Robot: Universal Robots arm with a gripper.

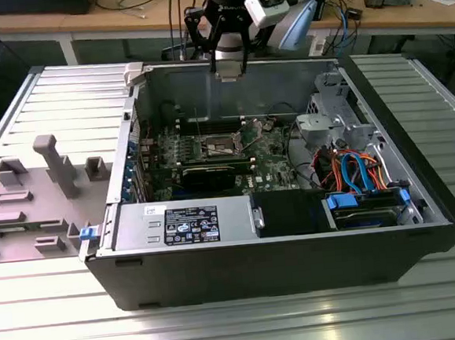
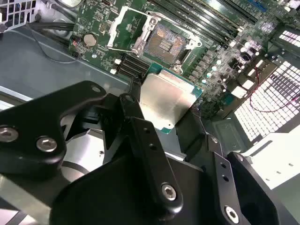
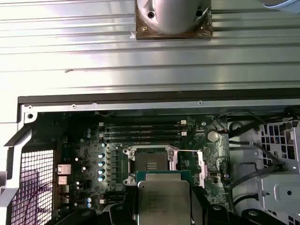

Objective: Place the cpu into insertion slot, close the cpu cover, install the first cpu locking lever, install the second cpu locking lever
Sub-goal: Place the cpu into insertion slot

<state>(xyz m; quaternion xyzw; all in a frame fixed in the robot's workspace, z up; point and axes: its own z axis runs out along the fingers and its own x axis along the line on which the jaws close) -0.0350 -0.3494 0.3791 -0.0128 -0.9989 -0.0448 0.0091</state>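
Observation:
My gripper (image 1: 227,69) hangs over the back wall of the open computer case, shut on the cpu (image 2: 166,101). The cpu (image 3: 163,197) is a flat square chip with a silver top and green edge, held by two opposite sides between black fingers (image 2: 132,115). It is well above the green board. The insertion slot (image 2: 164,43) lies open with its dark centre bare; it is near the board's middle (image 1: 220,145) and just beyond the chip (image 3: 150,165). The cpu cover (image 2: 124,28) stands flipped up beside the slot. A thin locking lever (image 2: 180,29) sticks out along the slot's side.
A bank of black memory slots (image 1: 212,173) lies in front of the slot. Memory slots (image 3: 140,131) run behind it. A power supply (image 1: 184,223), a drive cage (image 1: 338,122) and orange and blue cables (image 1: 353,168) crowd the case. A grey fixture (image 1: 51,180) stands outside at the exterior view's left.

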